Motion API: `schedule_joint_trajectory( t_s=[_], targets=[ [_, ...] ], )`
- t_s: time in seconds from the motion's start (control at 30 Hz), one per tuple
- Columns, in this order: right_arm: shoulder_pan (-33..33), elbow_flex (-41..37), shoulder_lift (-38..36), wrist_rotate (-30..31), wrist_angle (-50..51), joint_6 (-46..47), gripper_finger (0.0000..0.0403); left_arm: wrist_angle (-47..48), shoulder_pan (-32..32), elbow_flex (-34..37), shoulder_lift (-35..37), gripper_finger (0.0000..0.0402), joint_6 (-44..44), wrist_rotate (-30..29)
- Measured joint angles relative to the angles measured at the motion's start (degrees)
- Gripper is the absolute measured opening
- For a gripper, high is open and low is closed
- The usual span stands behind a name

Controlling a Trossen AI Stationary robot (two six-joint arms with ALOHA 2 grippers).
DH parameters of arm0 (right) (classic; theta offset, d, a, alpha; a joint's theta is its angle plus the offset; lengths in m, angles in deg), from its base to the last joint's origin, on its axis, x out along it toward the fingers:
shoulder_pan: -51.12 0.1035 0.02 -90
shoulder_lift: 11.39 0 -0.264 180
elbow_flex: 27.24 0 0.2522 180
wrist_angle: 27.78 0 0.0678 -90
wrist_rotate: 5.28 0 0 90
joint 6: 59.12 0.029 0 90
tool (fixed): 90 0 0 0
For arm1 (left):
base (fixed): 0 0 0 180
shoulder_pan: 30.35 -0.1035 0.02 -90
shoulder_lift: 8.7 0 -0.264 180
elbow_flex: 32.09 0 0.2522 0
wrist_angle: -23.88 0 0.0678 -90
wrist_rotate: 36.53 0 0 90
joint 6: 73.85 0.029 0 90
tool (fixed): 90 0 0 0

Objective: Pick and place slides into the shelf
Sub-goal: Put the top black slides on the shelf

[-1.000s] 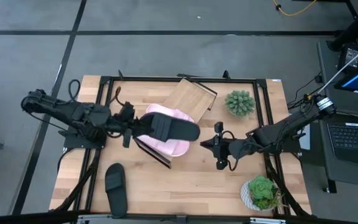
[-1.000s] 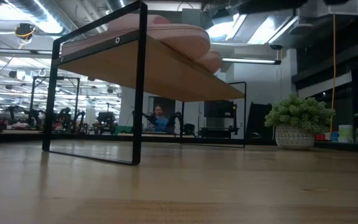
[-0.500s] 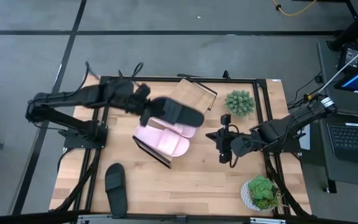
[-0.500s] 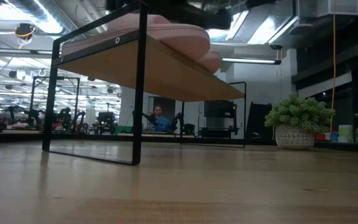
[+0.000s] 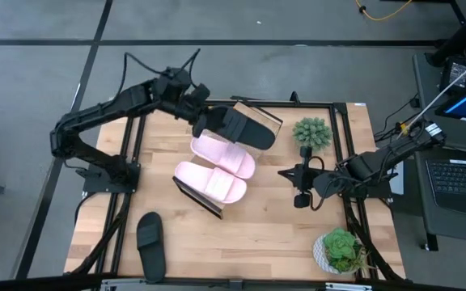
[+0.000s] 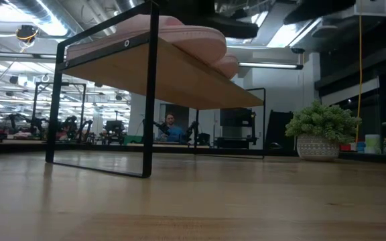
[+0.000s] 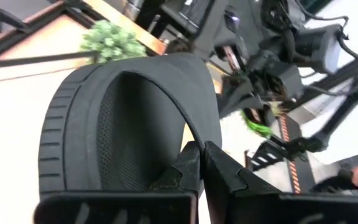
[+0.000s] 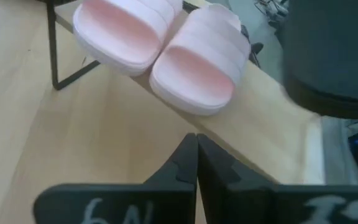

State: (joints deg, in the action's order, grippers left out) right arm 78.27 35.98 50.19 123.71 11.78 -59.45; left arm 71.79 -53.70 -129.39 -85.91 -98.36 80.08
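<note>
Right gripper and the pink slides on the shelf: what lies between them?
In the high view, only bare tabletop separates the right gripper from the pink slides on the shelf.

On shelf (image 5: 253,123): two slides (image 5: 217,167) side by side
In my left gripper (image 5: 203,121): one slide (image 5: 245,128), above the shelf
Table's front-left: one slide (image 5: 150,243)

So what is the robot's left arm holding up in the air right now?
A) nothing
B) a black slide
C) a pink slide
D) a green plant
B: the left gripper is shut on a black slide, lifted over the empty end of the shelf, beside the two pink slides already resting on it.
</note>
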Motion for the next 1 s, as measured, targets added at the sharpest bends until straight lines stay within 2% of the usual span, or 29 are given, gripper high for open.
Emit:
schedule_joint_trajectory(
  t_s=[0.23, 0.47, 0.7, 0.83, 1.0],
  targets=[
    [1.34, -9.02, -1.08, -0.07, -12.21, 0.00, 0.0004, 0.09, -4.77, -1.96, -3.10, 0.0000, 0.82, 3.45],
    [1.32, -13.08, -1.06, -0.04, -17.82, 0.08, 0.0010, 0.00, -9.26, -4.91, -7.68, 0.0000, 1.11, 8.37],
    [1.32, -13.28, -1.06, -0.03, -18.64, 0.10, 0.0004, 1.90, -12.35, -11.61, -15.34, 0.0000, 2.24, 13.76],
    [1.32, -13.28, -1.06, -0.03, -18.62, 0.19, 0.0010, 7.65, -13.36, -14.19, -18.33, 0.0000, 4.90, 14.07],
    [1.32, -13.28, -1.06, -0.04, -18.77, 0.25, 0.0009, 10.97, -14.05, -14.23, -19.93, 0.0000, 6.94, 14.08]
  ],
)
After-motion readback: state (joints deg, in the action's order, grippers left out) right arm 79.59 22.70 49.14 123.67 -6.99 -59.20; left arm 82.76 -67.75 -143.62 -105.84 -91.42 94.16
